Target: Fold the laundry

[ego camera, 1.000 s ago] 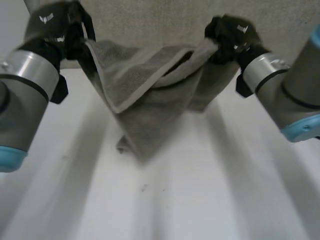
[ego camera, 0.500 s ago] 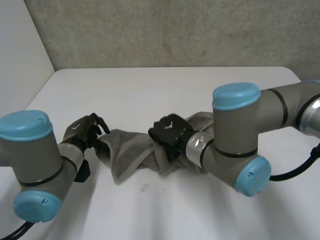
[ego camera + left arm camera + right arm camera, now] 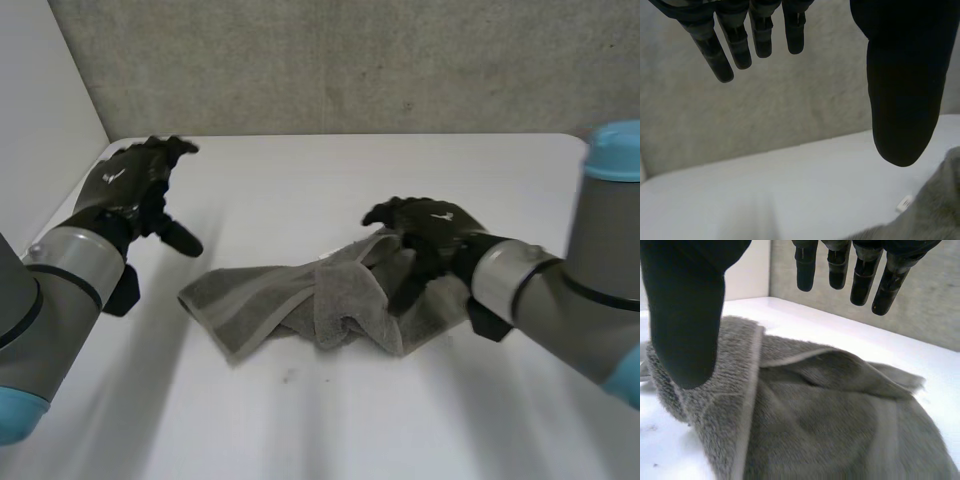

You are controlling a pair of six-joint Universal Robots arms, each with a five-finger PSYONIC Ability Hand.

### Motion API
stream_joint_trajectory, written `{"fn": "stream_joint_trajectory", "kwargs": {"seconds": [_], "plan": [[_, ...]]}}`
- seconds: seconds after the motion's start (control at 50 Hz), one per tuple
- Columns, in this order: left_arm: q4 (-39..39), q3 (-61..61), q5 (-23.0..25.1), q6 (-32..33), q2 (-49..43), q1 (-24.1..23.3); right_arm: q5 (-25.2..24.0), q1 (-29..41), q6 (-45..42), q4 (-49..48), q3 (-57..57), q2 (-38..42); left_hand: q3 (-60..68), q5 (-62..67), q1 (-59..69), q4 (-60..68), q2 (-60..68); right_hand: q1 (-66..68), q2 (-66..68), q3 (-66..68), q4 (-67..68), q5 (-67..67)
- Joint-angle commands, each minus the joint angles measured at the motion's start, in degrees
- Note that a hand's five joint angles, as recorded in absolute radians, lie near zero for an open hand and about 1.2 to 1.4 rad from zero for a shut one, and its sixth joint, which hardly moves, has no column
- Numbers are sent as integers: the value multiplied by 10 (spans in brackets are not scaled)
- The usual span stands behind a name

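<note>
A grey towel (image 3: 320, 305) lies crumpled in a loose heap on the white table (image 3: 300, 190). My left hand (image 3: 135, 185) hovers open above the table, to the left of the towel's left end and apart from it. In the left wrist view its fingers (image 3: 735, 40) and thumb (image 3: 902, 95) are spread, with a towel corner (image 3: 935, 205) below the thumb. My right hand (image 3: 425, 235) is open over the towel's right part. In the right wrist view the straight fingers (image 3: 860, 275) and thumb (image 3: 687, 315) stand above the towel (image 3: 815, 425), holding nothing.
A grey wall (image 3: 350, 60) rises behind the table's far edge. A white wall (image 3: 40, 110) stands at the left. Bare tabletop lies in front of and behind the towel.
A second ago both hands held the towel up by its top edge. They lowered it to the table, let go and opened. The left hand has come down.
</note>
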Motion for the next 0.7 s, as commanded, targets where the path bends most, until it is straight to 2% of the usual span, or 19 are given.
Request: {"fn": "stream_joint_trajectory", "kwargs": {"seconds": [0.02, 0.04, 0.16, 0.26, 0.44, 0.52, 0.56, 0.7], "plan": [[1, 58, 131, 8, -61, -22, -39, -72, -2, -9, 83, -61, 22, 24, 18, 23, 23, -19, -31, -22, -34, -41], [0, 77, 158, 10, -83, -25, -48, -85, -3, -12, 96, -74, 22, 24, 18, 23, 23, -19, -31, -22, -34, -41], [-6, 136, 215, 29, -146, -30, -65, -123, -4, -33, 131, -105, 45, 47, 42, 46, 47, -19, -31, -22, -34, -41], [-6, 189, 252, 99, -212, -47, -65, -150, -28, -47, 158, -115, 86, 88, 82, 87, 87, -19, -31, -22, -34, -41], [-49, 211, 281, 184, -276, -65, -65, -174, -93, -46, 197, -114, 101, 103, 97, 102, 102, -19, -31, -22, -34, -41], [-77, 212, 289, 208, -291, -70, -64, -180, -96, -47, 205, -114, 101, 103, 97, 102, 102, -19, -31, -22, -34, -41], [-98, 213, 292, 240, -303, -80, -64, -182, -97, -47, 205, -111, 99, 101, 95, 100, 100, -19, -31, -22, -34, -41], [-117, 212, 289, 308, -309, -101, -64, -181, -99, -54, 206, -99, 118, 120, 114, 118, 119, -19, -31, -22, -34, -41]]}}
